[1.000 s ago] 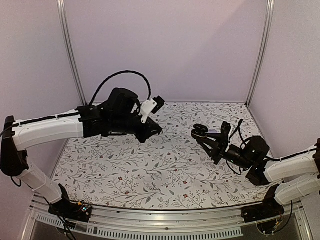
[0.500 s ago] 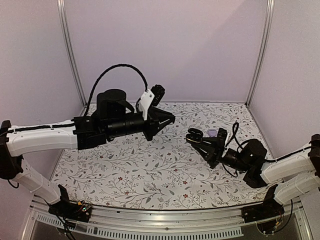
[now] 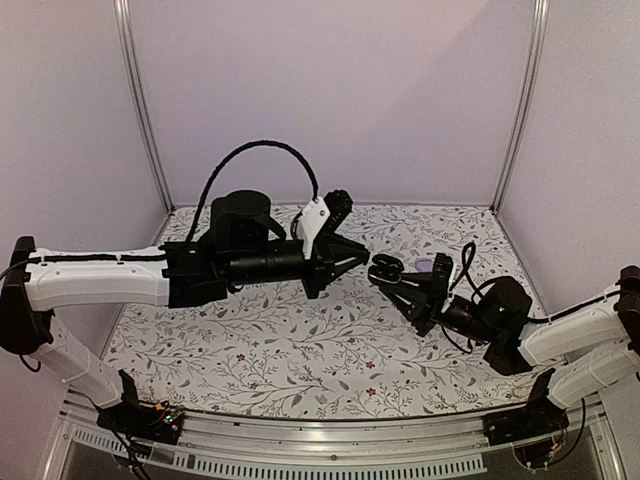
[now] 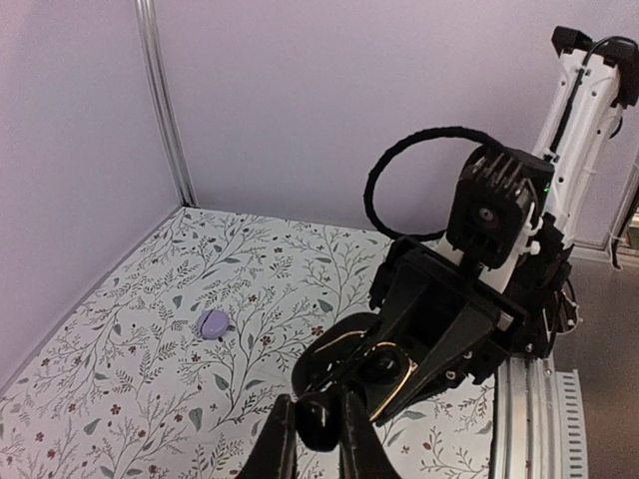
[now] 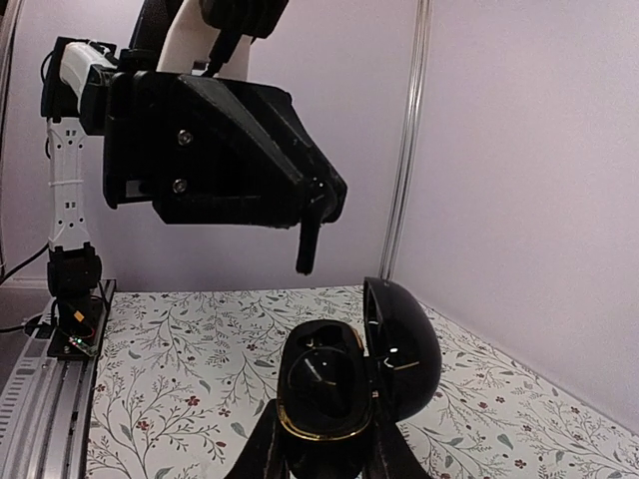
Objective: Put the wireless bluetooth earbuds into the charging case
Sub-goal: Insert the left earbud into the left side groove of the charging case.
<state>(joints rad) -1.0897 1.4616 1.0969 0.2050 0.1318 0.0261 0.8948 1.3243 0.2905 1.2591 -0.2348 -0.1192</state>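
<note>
The left gripper (image 3: 358, 262) reaches across the patterned cloth (image 3: 250, 350). Its jaws are narrow, pinching a small dark rounded piece, judged to be one earbud (image 4: 319, 424). This earbud hangs in the air just beside and slightly above the charging case (image 5: 321, 384). The case is lifted off the surface with its lid swung open. The right gripper (image 3: 392, 278) holds it, jaws clamped on the case body. A lavender piece (image 4: 213, 323) lies on the cloth, apart from the case.

Progress, as a judgement: pick-up and case opening are complete, and insertion of this earbud is not yet done. Whether the other earbud already sits in a well cannot be told.

Count: two arms, one earbud visible, one case, one lavender piece.
</note>
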